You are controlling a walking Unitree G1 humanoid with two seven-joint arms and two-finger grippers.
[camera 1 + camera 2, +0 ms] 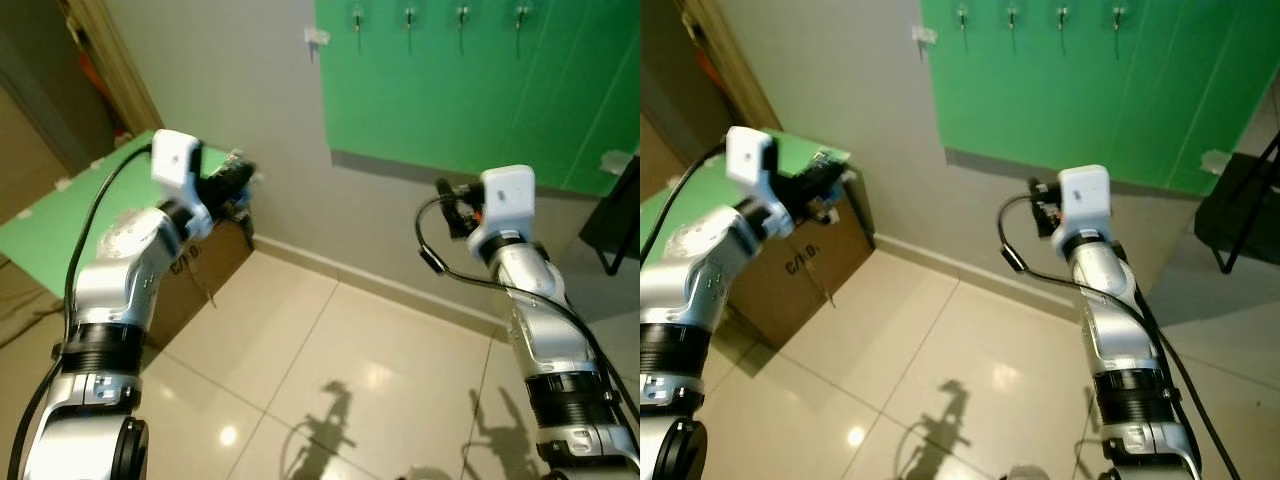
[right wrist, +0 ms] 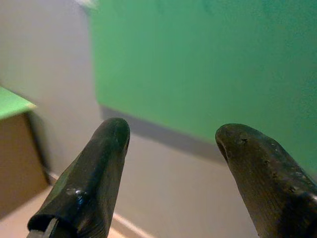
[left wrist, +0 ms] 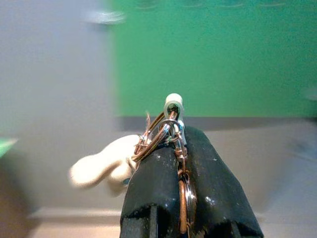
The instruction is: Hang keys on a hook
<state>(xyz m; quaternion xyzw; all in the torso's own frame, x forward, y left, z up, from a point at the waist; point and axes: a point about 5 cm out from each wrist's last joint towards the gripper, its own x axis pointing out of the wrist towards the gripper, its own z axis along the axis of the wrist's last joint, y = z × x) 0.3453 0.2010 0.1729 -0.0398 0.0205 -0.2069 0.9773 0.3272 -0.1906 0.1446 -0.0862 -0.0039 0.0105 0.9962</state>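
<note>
My left gripper (image 1: 236, 180) is raised in front of the grey wall and is shut on a bunch of keys (image 3: 171, 130): metal rings and a small white fob stick out above the black fingers (image 3: 153, 188). A row of metal hooks (image 1: 409, 20) is fixed high on the green wall panel (image 1: 470, 90), well above and to the right of the left gripper. My right gripper (image 2: 171, 144) is held up at chest height, open and holding nothing, pointing at the green panel.
A cardboard box (image 1: 200, 270) under a green tabletop (image 1: 70, 215) stands against the wall at my left. A piece of whitish tape sits on the grey wall. A dark stand (image 1: 612, 215) is at the right. Glossy tiled floor (image 1: 330, 370) lies ahead.
</note>
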